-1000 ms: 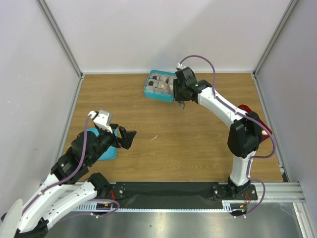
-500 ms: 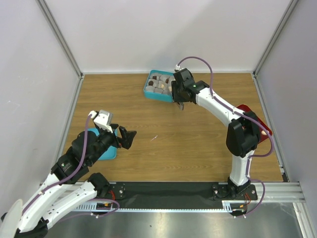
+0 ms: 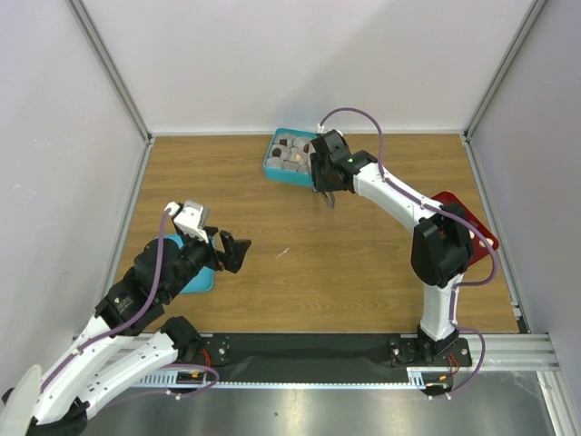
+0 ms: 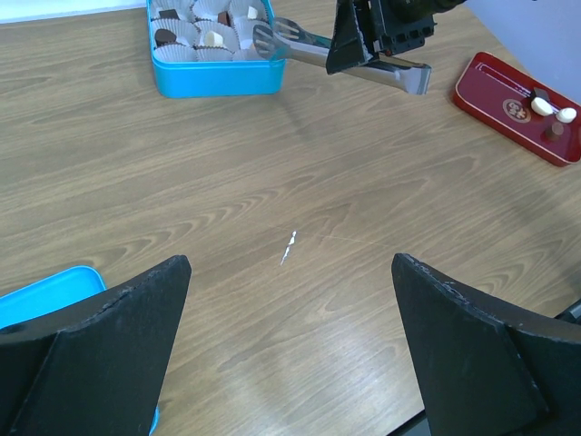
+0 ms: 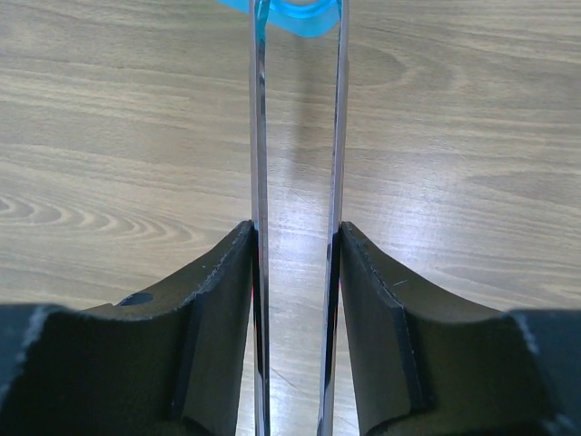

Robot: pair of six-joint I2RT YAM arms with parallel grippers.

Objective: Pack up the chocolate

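Because the chocolate pieces look too small for bare robot fingers, I judge that is why my right gripper (image 5: 295, 241) is clenched on a pair of long metal tongs (image 5: 259, 136). One blade lies against each finger, with a narrow gap between the blades. The tongs run straight out ahead of the gripper, low over the wooden tabletop (image 4: 182, 182).

Their spoon-shaped tips reach the near right corner of a teal box (image 4: 213, 82) at the far side. I cannot tell whether the tips carry a piece; they are too small in one view and cut off in the wrist view.

Inside the box sit crinkled white paper cups (image 4: 186, 34). Some hold chocolate pieces (image 4: 166, 38), dark and pale, and a few look unfilled, so packing seems partly done.

Well to the right, near the edge, a red tray (image 4: 495, 91) holds four more pieces, two pale and two brown. It appears to be the supply.

My left gripper (image 4: 290, 354) is released, fingers spread wide, gripping nothing. It hovers at the near left, just beside the teal lid (image 4: 36, 291), which lies flat on the tabletop. I take it to be parked there, ready for the lid once the box is full.

A tiny pale scrap (image 4: 289, 247) lies mid-tabletop, apart from everything.
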